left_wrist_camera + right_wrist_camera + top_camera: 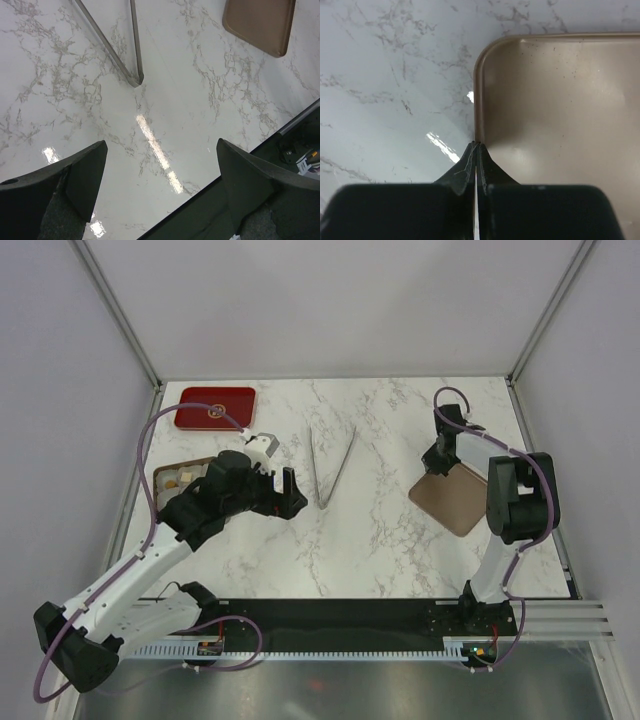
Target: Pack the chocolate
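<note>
Two arms work over a marble tabletop (380, 550), shown from above and from each wrist.

**Placement.** The left gripper (161, 145) hangs with its fingers (85, 175) spread wide and nothing between them, just beside the brown box (197, 466) at the left edge. The chocolate (172, 481) lies in that box as a few pale and tan pieces, partly screened by the arm. The right gripper (476, 147) stands at the rim of the tan lid (560, 110) with its fingers pressed together. The lid lies well apart from the box. The right arm is therefore probably taking the lid by its rim to carry it across, while the left arm waits, released, near the box. Metal tongs (330, 465) lie between the two arms, untouched. A red tray (195, 418) sits behind the box.

**Views compared.**
- **Overhead view:** it alone shows the box, the chocolate and the tray, and how far the lid lies from them.
- **Right wrist view:** it alone shows the fingertips meeting exactly on the line of the lid's rim. Whether the rim is actually pinched between them cannot be told.
- **Left wrist view:** it shows bare marble under the open fingers, the joined end of the tongs and one end of the lid, but no chocolate.
</note>
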Controlling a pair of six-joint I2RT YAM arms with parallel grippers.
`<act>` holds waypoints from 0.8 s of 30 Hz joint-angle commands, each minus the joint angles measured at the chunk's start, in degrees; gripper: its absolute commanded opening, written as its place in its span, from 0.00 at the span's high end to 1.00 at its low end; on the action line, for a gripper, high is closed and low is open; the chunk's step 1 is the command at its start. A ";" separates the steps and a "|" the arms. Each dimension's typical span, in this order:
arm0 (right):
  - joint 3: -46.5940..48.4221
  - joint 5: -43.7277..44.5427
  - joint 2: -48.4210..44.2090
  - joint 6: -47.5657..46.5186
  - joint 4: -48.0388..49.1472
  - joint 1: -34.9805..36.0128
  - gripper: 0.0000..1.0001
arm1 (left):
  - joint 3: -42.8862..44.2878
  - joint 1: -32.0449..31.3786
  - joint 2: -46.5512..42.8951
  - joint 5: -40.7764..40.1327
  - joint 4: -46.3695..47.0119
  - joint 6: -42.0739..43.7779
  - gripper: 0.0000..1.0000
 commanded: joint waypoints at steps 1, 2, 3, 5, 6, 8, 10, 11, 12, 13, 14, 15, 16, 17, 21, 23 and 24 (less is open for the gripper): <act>-0.85 -6.99 -2.27 -5.66 1.29 0.21 1.00 | -0.11 -0.14 -1.65 -2.25 1.85 1.42 0.02; -1.03 -7.79 -4.80 -6.62 1.29 0.21 1.00 | -0.11 -0.14 -1.66 -2.16 1.85 1.33 0.03; -1.29 -8.58 -6.30 -8.11 1.29 0.30 1.00 | -0.11 -0.14 -1.57 -1.98 1.94 1.24 0.03; -1.99 -10.94 -11.03 -9.61 1.12 0.30 1.00 | 0.32 -0.14 -1.22 -2.07 2.03 0.98 0.03; -2.17 -11.39 -12.72 -10.14 0.94 0.48 1.00 | 0.59 -0.14 -1.04 -2.16 1.94 0.80 0.03; -2.70 -15.50 -17.71 -11.73 0.76 0.48 1.00 | 1.81 -0.14 -0.69 -1.64 1.77 -0.42 0.03; -2.61 -18.33 -20.46 -13.13 0.41 0.83 1.00 | 3.04 -0.05 0.01 -0.14 1.68 -2.61 0.04; -2.44 -20.95 -22.82 -13.57 0.41 1.09 1.00 | 4.70 -0.14 0.45 2.74 1.68 -3.32 0.05; -2.26 -22.11 -23.97 -13.84 0.32 1.35 1.00 | 5.42 -0.14 0.98 4.33 1.59 -4.03 0.05; -1.91 -23.34 -26.16 -13.40 0.58 1.62 1.00 | 6.90 -0.14 2.29 5.91 1.59 -5.69 0.05; -1.91 -24.74 -27.31 -12.79 1.46 1.79 1.00 | 7.53 -0.14 2.73 8.97 1.85 -6.49 0.05; -2.08 -28.59 -28.46 -11.74 2.60 1.71 1.00 | 7.97 -0.14 3.26 10.57 2.11 -7.19 0.05; -2.87 -30.71 -29.69 -10.25 6.79 1.88 1.00 | 8.32 -0.14 3.61 12.07 2.64 -8.68 0.05; -3.57 -33.26 -31.96 -6.67 9.79 1.97 1.00 | 9.02 -0.14 3.97 14.95 3.08 -9.47 0.05; -5.07 -39.08 -36.81 1.44 22.45 4.16 1.00 | 12.27 -0.14 4.23 20.25 4.66 -14.48 0.05; -4.28 -39.08 -38.66 3.11 26.24 5.48 1.00 | 13.85 -0.14 4.32 23.14 6.24 -18.70 0.05; -4.28 -39.17 -39.18 3.82 27.64 6.10 1.00 | 13.95 -0.14 4.49 24.55 7.20 -22.10 0.04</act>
